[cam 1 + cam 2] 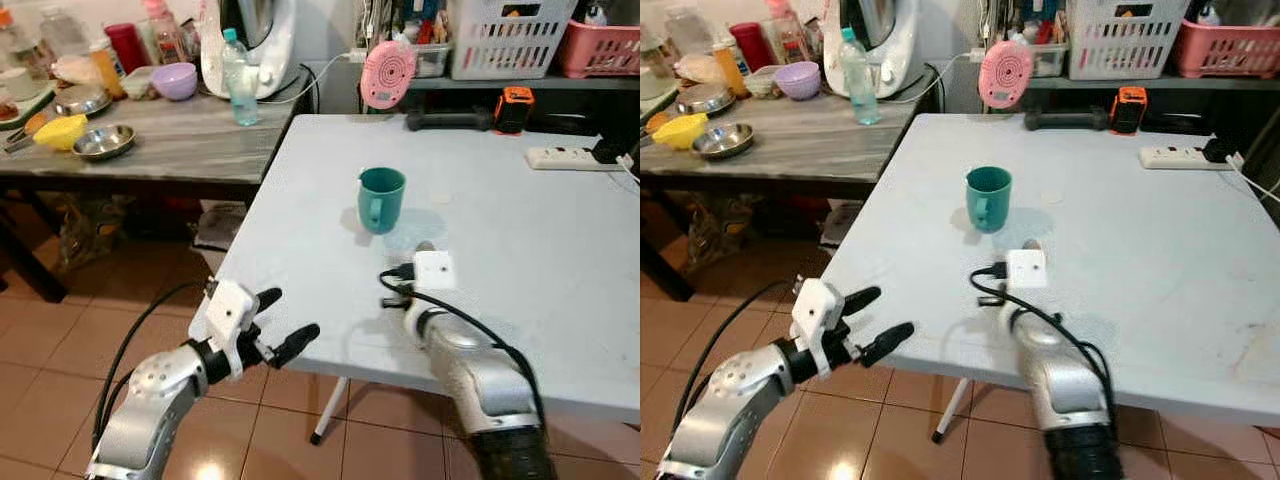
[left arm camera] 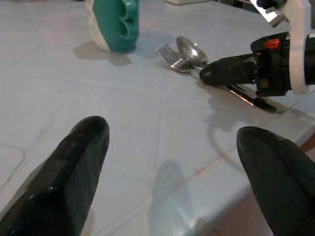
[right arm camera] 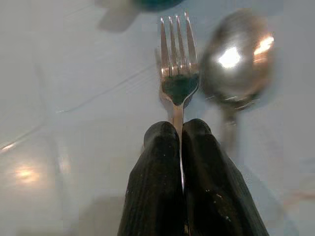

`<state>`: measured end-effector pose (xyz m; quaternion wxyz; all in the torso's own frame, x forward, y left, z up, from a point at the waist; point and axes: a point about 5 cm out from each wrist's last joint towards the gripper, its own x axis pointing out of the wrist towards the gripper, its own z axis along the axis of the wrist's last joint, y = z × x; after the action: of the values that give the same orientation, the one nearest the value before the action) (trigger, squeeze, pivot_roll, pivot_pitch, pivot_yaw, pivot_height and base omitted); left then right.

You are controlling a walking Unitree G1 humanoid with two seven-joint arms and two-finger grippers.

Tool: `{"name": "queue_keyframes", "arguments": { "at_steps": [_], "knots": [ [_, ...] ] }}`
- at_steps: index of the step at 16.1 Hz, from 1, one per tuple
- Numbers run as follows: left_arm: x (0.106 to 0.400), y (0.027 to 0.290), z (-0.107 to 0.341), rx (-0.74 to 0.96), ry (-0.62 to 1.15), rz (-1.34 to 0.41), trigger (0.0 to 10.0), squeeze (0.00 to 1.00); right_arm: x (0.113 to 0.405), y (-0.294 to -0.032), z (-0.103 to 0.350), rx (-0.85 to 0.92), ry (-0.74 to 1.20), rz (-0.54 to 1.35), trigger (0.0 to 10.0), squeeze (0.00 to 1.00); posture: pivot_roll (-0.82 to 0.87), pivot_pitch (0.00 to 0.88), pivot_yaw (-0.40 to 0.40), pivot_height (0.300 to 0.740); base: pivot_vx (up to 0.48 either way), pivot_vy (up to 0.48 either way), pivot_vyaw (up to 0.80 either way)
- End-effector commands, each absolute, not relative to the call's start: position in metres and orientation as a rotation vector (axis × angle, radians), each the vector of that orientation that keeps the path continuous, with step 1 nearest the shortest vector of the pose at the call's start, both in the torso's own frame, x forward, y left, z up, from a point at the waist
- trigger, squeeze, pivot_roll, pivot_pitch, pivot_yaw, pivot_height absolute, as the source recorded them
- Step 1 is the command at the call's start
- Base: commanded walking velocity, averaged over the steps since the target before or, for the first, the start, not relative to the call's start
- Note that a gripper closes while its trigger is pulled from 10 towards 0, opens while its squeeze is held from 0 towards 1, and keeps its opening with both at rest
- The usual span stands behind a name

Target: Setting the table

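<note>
Two robot arms reach over the near edge of a pale desk; the right claw is pressed together on the handle of a fork, pinching it low against the desk surface, tines pointing away toward the far side; a spoon lies just beside the fork on its right, bowl up, apart from the claw; both pieces of cutlery sit just near of a teal mug, which stands upright toward the middle of the desk with its handle turned to the near side; the grouping reads as one place setting, mug at the far end and cutlery below it, so the fork is probably being laid or straightened beside the spoon; the thin handle lies almost flat, which is likely why the claw comes in so low and level; the left claw hovers at the near left corner of the desk, its two black fingers spread wide and holding nothing, seemingly waiting; a white power strip lies along the far right edge; further left stands a second, grey desk crowded with a steel bowl, a yellow bowl, a purple bowl and a water bottle; brown tiled floor shows beneath.
</note>
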<state>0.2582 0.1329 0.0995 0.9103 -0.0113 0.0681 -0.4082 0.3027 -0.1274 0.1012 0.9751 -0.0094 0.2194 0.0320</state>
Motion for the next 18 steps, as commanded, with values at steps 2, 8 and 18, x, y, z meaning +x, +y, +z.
{"name": "queue_keyframes", "arguments": {
  "at_steps": [2, 8, 18],
  "knots": [
    [0.272, 0.144, 0.106, -0.044, 0.108, -0.723, 10.0, 0.0, 0.304, -0.129, 0.124, -0.029, 0.27, 0.091, 0.0, 0.0, -0.06, 0.0, 0.082, 0.74, 0.0, 0.0, 0.0],
    [0.291, 0.154, 0.112, -0.063, 0.048, -0.521, 10.0, 0.0, 0.301, -0.138, 0.158, -0.017, 0.025, 0.076, 0.0, 0.0, -0.07, 0.0, 0.074, 0.74, 0.0, 0.0, 0.0],
    [0.3, 0.157, 0.107, -0.073, 0.048, -0.41, 10.0, 0.0, 0.299, -0.144, 0.165, -0.024, -0.046, 0.061, 10.0, 0.0, -0.08, 0.0, 0.066, 0.74, 0.0, 0.079, -0.27]
  ]
}}
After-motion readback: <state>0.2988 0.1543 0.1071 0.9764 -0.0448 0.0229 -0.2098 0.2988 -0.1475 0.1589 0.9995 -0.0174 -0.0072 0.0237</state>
